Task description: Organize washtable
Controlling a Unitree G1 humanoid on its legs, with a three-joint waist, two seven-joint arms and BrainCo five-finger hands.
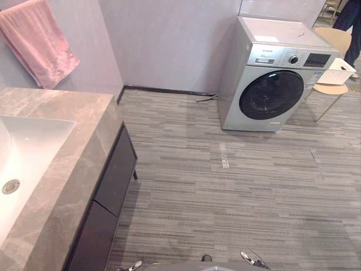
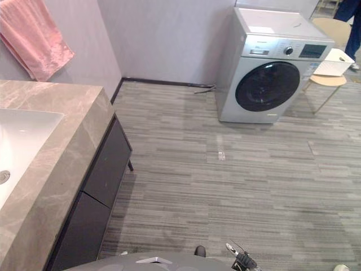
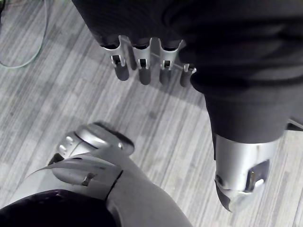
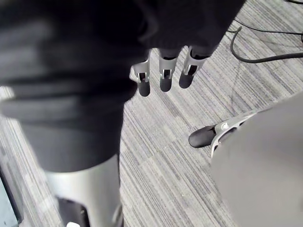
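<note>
A: Check for legible markings on any surface.
B: None can be read. The silver-grey front-loading washing machine has print on its control panel and a dark display, both too small to read.
A: Anything else?
B: A small label beside the door is illegible.

Both head eyes look forward and down from standing height, sharing the table, floor and washing machine; both wrist cameras face that floor closely.
</note>
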